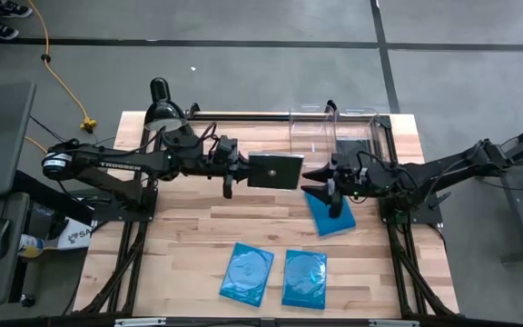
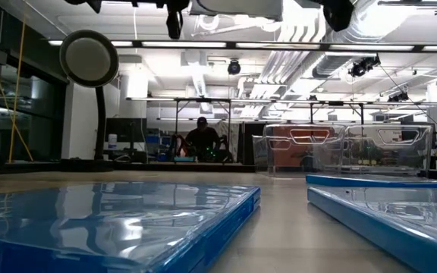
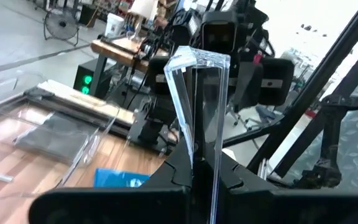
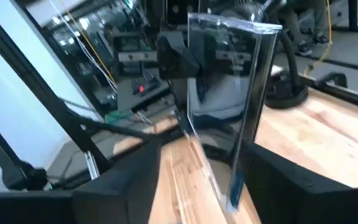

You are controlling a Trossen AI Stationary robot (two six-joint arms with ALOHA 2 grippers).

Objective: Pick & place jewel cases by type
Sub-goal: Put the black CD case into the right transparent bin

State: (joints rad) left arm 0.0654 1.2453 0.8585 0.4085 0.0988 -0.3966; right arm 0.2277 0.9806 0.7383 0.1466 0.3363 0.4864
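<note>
My left gripper (image 1: 243,171) is shut on a glossy black jewel case (image 1: 275,171), held in the air over the middle of the table. My right gripper (image 1: 314,182) is open, with its fingertips just short of the case's right edge (image 4: 253,93). I see no finger pressing on it. A blue jewel case (image 1: 331,216) lies flat on the table below the right gripper. Two more blue cases (image 1: 246,272) (image 1: 304,279) lie flat near the table's near edge. A dark flat case (image 3: 58,140) lies inside a clear bin. My left gripper pinches the black case between its two fingers at the case's left edge (image 3: 205,146). It comes in roughly level from the table's left. The case is lifted clear of the table and sticks out past the fingertips toward the right gripper.
Two clear plastic bins (image 1: 339,132) stand side by side at the far edge, also seen in the low view (image 2: 347,148). A round-headed lamp (image 1: 162,107) stands at the far left corner. A person (image 2: 203,136) is far off in the room behind the table.
</note>
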